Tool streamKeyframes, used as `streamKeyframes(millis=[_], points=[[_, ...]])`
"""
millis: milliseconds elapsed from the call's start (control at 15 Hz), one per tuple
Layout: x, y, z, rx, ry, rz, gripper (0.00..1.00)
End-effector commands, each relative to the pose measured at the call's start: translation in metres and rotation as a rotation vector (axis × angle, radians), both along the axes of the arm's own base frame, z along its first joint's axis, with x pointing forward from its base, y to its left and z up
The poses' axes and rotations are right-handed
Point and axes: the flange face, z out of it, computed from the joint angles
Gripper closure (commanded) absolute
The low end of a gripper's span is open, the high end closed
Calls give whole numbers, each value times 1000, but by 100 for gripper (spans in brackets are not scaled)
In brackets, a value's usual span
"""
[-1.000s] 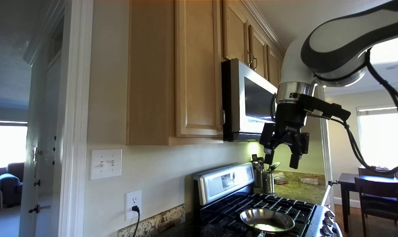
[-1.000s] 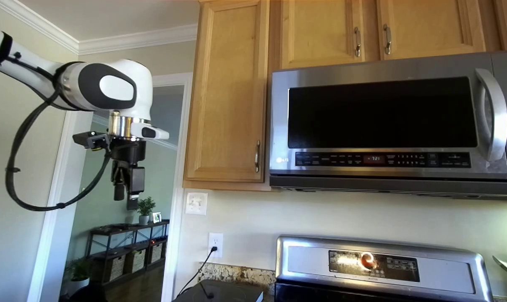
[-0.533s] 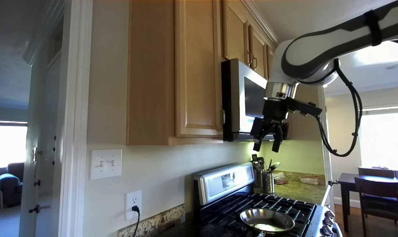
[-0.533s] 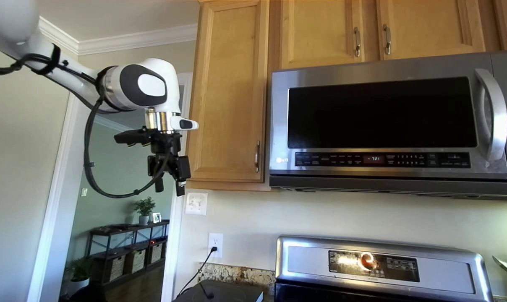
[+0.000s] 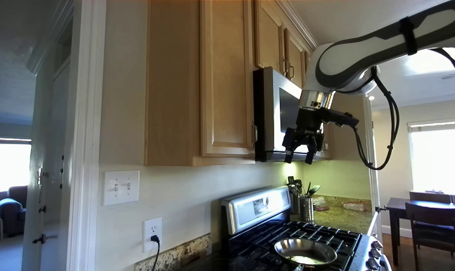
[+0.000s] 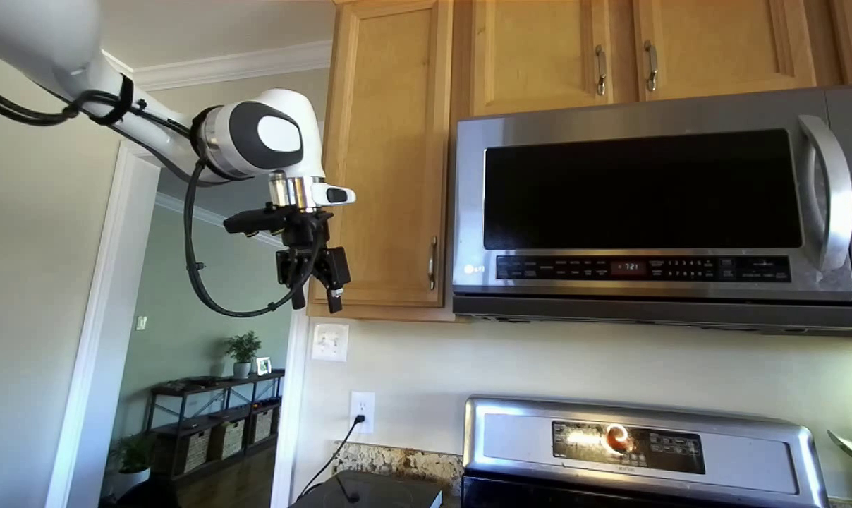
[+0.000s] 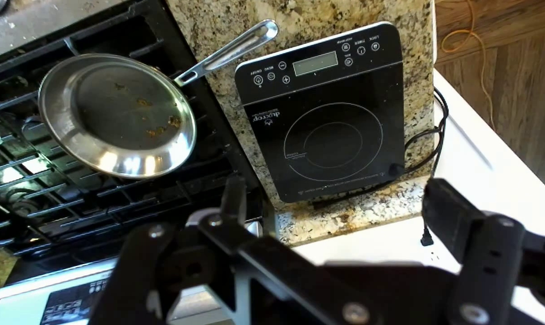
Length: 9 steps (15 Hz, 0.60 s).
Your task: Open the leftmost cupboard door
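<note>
Well above the back edge of the granite bench [image 7: 326, 11], the leftmost cupboard door [image 6: 391, 141] hangs closed, likely rigid yet light to swing, so I'd bring my parted, empty fingers [image 7: 448, 216] around its slim, probably slick metal bar handle [image 6: 432, 263].

Free room before leftmost cupboard door [image 6: 394, 155]; microwave [image 6: 641, 190] juts beside handle [image 6: 432, 263].
</note>
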Motion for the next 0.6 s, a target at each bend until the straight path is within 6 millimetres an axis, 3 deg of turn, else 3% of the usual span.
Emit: streamKeyframes(millis=[0,267,533], points=[[0,0,1,0,0,-1,0],[0,0,1,1,0,-3,0],[17,-20,10,-12,-54,13,0]])
